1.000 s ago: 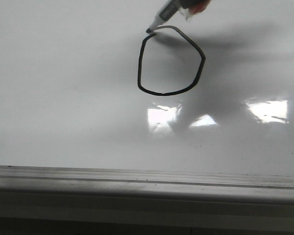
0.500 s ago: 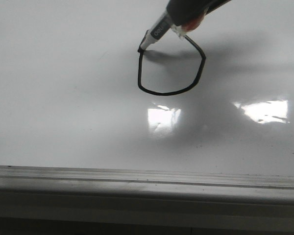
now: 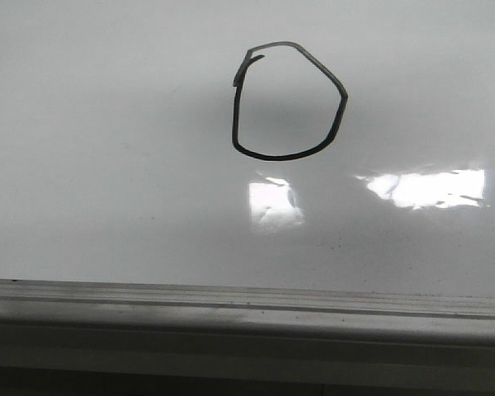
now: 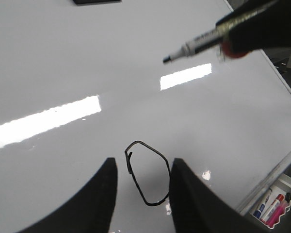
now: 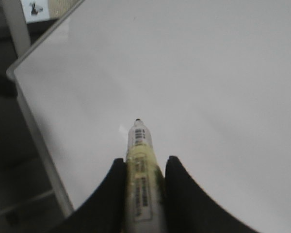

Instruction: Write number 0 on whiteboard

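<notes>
The number 0 (image 3: 289, 103) is a closed black lopsided loop with a small tick at its upper left, drawn on the glossy whiteboard (image 3: 107, 165). It also shows in the left wrist view (image 4: 147, 172), between the fingers of my open, empty left gripper (image 4: 141, 167), which hovers above the board. My right gripper (image 5: 144, 165) is shut on a marker (image 5: 140, 170) with a black tip, held off the board. In the left wrist view the right gripper and marker (image 4: 194, 46) hang above the whiteboard (image 4: 63, 63), away from the loop. Neither gripper shows in the front view.
The board's grey frame rail (image 3: 247, 309) runs along the near edge. A tray with spare markers (image 4: 274, 206) sits past the board's edge. A dark object (image 4: 96, 2) lies at the board's far side. Bright light strips (image 4: 43, 119) reflect on the surface.
The marker tip was at the loop's upper left, closing the stroke. The right gripper has since lifted away with the marker and left the front view; the loop is whole.
</notes>
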